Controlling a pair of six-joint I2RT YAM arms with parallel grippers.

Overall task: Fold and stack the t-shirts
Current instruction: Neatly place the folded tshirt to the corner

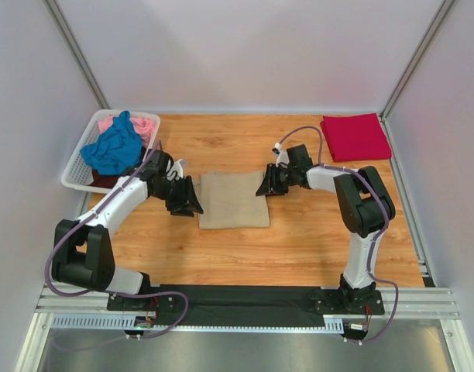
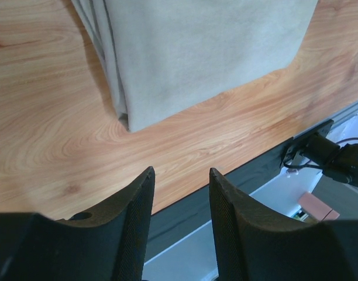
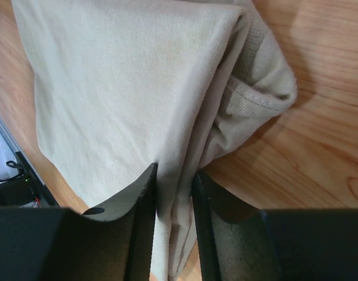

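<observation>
A tan t-shirt (image 1: 233,200) lies folded into a rectangle at the middle of the wooden table. My right gripper (image 1: 266,186) is at its right edge. In the right wrist view the jaws (image 3: 175,170) pinch the shirt's layered fold (image 3: 120,88) between them. My left gripper (image 1: 192,201) sits just off the shirt's left edge, open and holding nothing. Its fingertips (image 2: 180,171) hover over bare wood short of the cloth (image 2: 208,52). A folded red t-shirt (image 1: 355,136) lies at the back right. Blue (image 1: 113,147), pink (image 1: 144,124) and dark (image 1: 105,180) shirts are heaped in the basket.
The white lattice basket (image 1: 76,172) stands at the back left, close behind my left arm. A black strip and a metal rail (image 1: 245,298) run along the table's near edge. Grey walls enclose the table on three sides.
</observation>
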